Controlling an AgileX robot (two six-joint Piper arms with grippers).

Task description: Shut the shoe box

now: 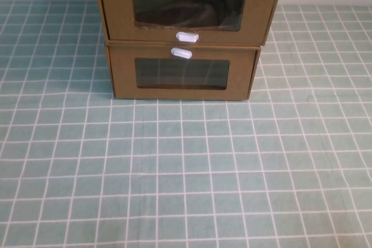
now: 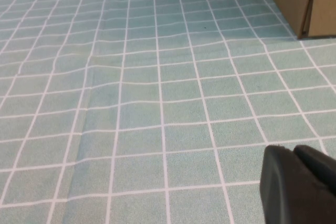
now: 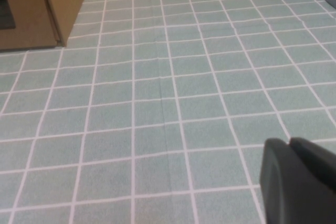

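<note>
Nearest, the left gripper (image 2: 299,184) and right gripper (image 3: 296,182) hang low over the green checked tablecloth (image 1: 186,172), fingers pressed together, empty. Top centre of the high view, the brown cardboard windowed shoe box (image 1: 187,7) sits on a like cardboard box (image 1: 181,74).

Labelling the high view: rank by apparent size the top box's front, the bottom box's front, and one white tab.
1. Top shoe box front, though it sits nearer the camera.
2. Lower box front.
3. White tab, smallest.
Neither gripper shows here.
</note>
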